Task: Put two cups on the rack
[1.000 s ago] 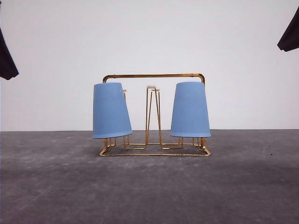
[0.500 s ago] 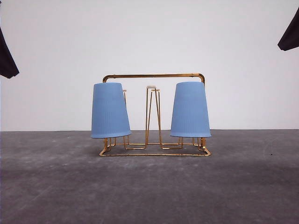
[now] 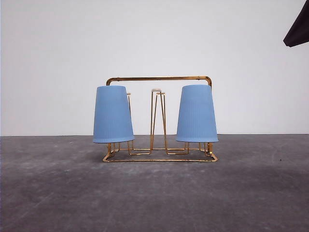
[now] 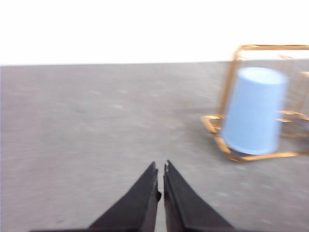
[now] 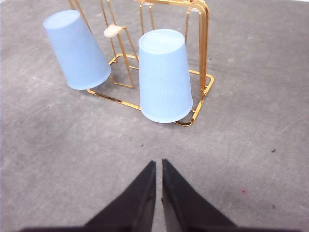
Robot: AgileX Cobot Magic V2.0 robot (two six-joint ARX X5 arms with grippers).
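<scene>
Two light-blue ribbed cups hang upside down on the gold wire rack (image 3: 159, 79). In the front view the left cup (image 3: 113, 114) and the right cup (image 3: 196, 114) sit over the outer prongs, and a white-tipped prong stands bare between them. The right wrist view looks down on the rack (image 5: 203, 58) with both cups (image 5: 77, 50) (image 5: 164, 76) on it; my right gripper (image 5: 159, 164) is shut and holds nothing, well back from the rack. My left gripper (image 4: 160, 167) is also shut on nothing, off to the side of the rack (image 4: 227, 87) and its nearest cup (image 4: 253, 110).
The rack stands on a grey table (image 3: 154, 193) before a plain white wall. A dark part of the right arm (image 3: 298, 26) shows at the front view's top right corner.
The left cup has swung from a tilt to hang nearly straight. The dark left arm part at the front view's left edge has left the picture. The right arm part shifted slightly.
</scene>
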